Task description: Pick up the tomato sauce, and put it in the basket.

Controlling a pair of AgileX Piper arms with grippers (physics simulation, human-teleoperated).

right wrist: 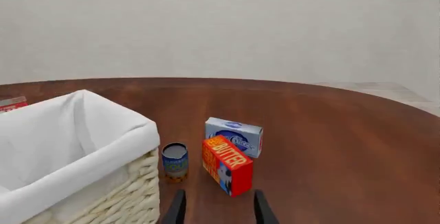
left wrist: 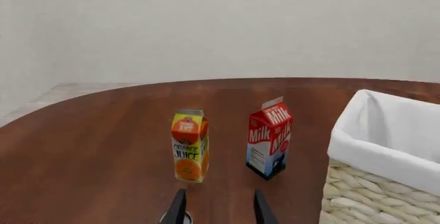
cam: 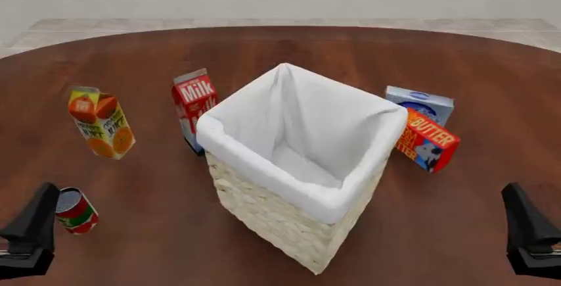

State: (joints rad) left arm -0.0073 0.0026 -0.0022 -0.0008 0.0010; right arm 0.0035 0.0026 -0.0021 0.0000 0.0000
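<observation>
The tomato sauce [cam: 76,212] is a small red can with a green band and a silver top, standing on the table at the near left. My left gripper [cam: 31,228] sits just left of it and does not hold it. In the left wrist view the left gripper [left wrist: 218,194] is open with nothing between its fingers, and a grey sliver shows by one finger [left wrist: 177,207]. The basket [cam: 230,143], cream wicker with a white lining, stands in the middle of the table. My right gripper [cam: 526,228] is at the near right, and the right wrist view shows the right gripper [right wrist: 218,194] open and holding nothing.
An orange juice carton [cam: 100,122] and a red milk carton [cam: 193,107] stand left of the basket. A red butter box [cam: 427,139] and a blue-white box [cam: 420,104] lie right of it. A small blue can [right wrist: 174,161] stands between the basket [right wrist: 103,147] and the butter box [right wrist: 227,165].
</observation>
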